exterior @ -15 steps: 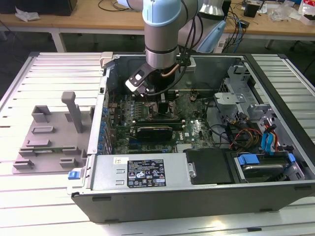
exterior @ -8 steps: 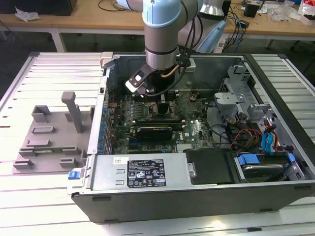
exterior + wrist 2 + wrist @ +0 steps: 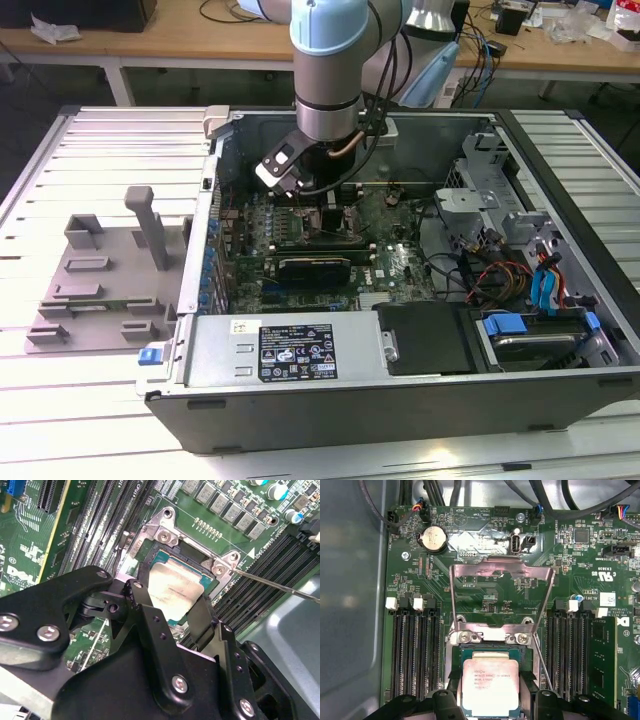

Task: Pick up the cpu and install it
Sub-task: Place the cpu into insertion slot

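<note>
Our end effector (image 3: 166, 594) reaches down into the open computer case (image 3: 400, 405). In both wrist views its two black fingers (image 3: 455, 695) sit tight against opposite edges of the cpu (image 3: 491, 687), so we read it as clamped on the chip rather than standing loose around it. Between those fingers the cpu is held flat, silver top facing up, directly over the socket (image 3: 490, 637) on the green motherboard (image 3: 560, 550). Its edges line up squarely with the socket frame beneath the fingertips. We cannot tell whether the chip already rests on the contacts or hangs just above them, since the fingers hide two of its sides. Just beyond the fingertips the metal load plate (image 3: 502, 571) stands swung open, and the thin retention lever (image 3: 543, 667) runs free beside the socket, not latched. Rows of memory slots (image 3: 415, 660) flank the end effector on either side. Well apart from it, outside the case toward the exterior view's left, a grey tray (image 3: 100, 280) sits on the slatted worktop (image 3: 100, 420). By our judgement the pick-up is done and so is the carry to the socket, which puts the task well past its middle. Left undone, as far as we can see: the chip is not released, the load plate is not lowered over it, and the lever is not locked.
</note>
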Tool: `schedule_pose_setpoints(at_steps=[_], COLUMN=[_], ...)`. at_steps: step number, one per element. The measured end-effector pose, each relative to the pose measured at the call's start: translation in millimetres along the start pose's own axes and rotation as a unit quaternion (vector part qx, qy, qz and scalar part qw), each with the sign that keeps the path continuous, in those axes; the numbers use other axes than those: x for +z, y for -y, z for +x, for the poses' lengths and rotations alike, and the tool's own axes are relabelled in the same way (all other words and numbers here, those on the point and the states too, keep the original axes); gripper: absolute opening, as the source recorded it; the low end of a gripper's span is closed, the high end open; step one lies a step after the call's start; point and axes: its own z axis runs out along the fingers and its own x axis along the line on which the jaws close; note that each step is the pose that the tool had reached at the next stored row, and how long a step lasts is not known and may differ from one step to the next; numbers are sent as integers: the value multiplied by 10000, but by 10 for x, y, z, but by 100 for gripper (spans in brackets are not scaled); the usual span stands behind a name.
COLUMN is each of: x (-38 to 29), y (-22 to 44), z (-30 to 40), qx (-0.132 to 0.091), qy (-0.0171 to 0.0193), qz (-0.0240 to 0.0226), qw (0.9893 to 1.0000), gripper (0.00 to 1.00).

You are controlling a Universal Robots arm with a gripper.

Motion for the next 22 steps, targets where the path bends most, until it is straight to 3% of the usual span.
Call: schedule_pose_setpoints(at_steps=[22], x=[17], y=[1], z=[-18], qx=[67], qy=[5], qz=[0], qw=[10000], gripper=[55])
